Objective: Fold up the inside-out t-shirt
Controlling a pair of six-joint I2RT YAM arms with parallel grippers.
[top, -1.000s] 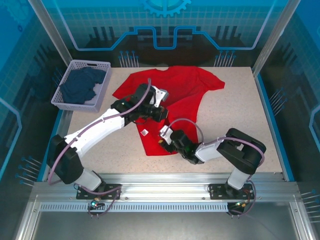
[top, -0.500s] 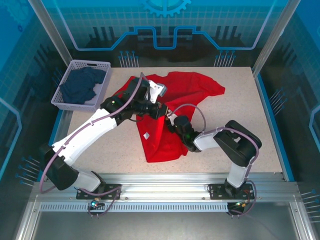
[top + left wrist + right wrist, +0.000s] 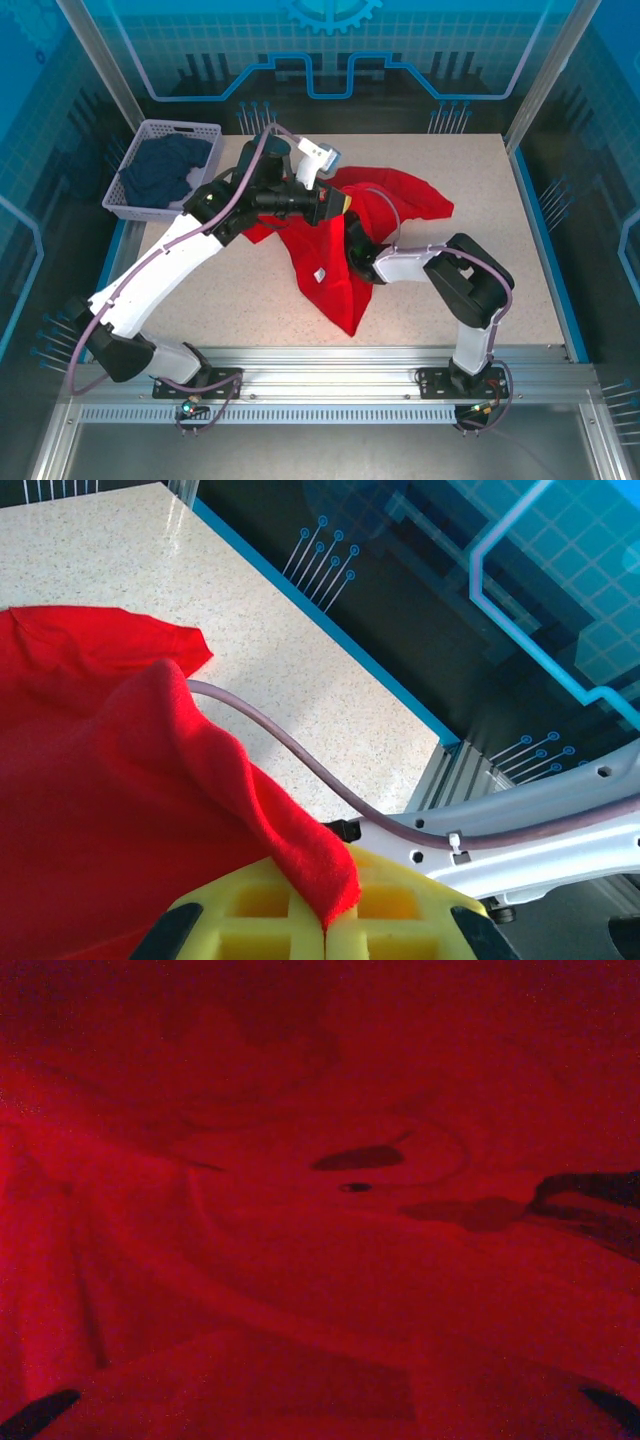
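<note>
While seemingly turning right side out ahead of any fold: on table (image 3: pixel 480 230), shirt (image 3: pixel 335 280) bunched mid-table and hoisted, edge pinched by left gripper (image 3: pixel 325 925) pressed together, right gripper (image 3: pixel 325 1415) under cloth, grip untellable; next, draw through, lay flat.

1. The basket (image 3: pixel 152 211) sits at the far left corner of the table (image 3: pixel 478 226), with a garment (image 3: pixel 160 170) lying in it.
2. The t-shirt (image 3: pixel 335 275) occupies the middle of the table, right of the basket and apart from it. Its far part spreads to the right. Its near part runs to a point close to the front edge.
3. My left gripper (image 3: pixel 340 204) stands over the t-shirt's far left part, with a cloth edge between its pads.
4. My right gripper (image 3: pixel 320 1415) sits just nearer and right of the left one, with cloth draped in front of it.
</note>
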